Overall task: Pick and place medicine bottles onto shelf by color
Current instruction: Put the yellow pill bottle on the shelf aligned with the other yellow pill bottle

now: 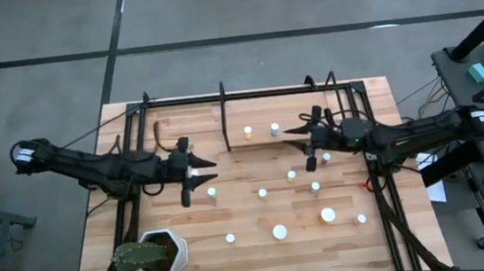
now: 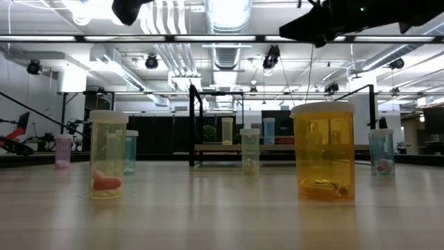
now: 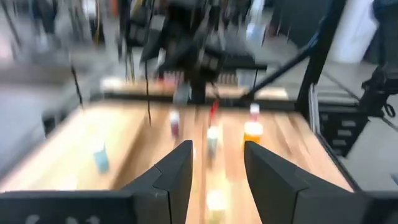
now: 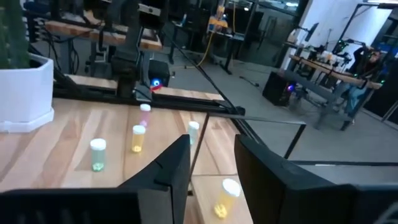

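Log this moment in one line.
left gripper: mid-table, jaws apart, empty | right gripper: near shelf, jaws apart, empty | shelf: two medicine bottles on it | table: other bottles standing loose

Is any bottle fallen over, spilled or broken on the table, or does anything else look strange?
Nothing stands out. The bottles in the low view, such as the big orange bottle and the yellowish bottle, stand upright with caps on. The two bottles on the shelf also look upright. No spill shows on the table.
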### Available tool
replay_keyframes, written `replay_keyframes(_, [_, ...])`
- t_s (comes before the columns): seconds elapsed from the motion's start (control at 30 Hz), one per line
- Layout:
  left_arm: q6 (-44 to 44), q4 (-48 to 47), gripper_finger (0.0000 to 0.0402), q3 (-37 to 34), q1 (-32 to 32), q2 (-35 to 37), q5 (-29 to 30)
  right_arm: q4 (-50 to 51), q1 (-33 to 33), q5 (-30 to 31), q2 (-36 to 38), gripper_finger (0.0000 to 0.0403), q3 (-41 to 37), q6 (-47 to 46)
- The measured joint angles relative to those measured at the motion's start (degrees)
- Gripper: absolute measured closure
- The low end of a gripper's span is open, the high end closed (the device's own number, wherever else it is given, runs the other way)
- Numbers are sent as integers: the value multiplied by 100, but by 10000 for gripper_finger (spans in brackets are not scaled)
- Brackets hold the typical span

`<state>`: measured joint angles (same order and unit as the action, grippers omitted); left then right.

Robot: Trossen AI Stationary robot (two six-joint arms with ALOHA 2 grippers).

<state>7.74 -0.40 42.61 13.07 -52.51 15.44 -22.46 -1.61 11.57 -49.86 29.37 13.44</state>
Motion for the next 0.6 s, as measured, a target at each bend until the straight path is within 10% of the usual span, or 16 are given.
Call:
replay_keyframes(0.37, [845,-4791,244,2220,-372,-988,-44,-15,0,-329,453,307,-212,179])
replay_keyframes(0.6, [790,-6487,187,2213,-385,-1608,-16,-17,-2,-404,414,314,-213,248])
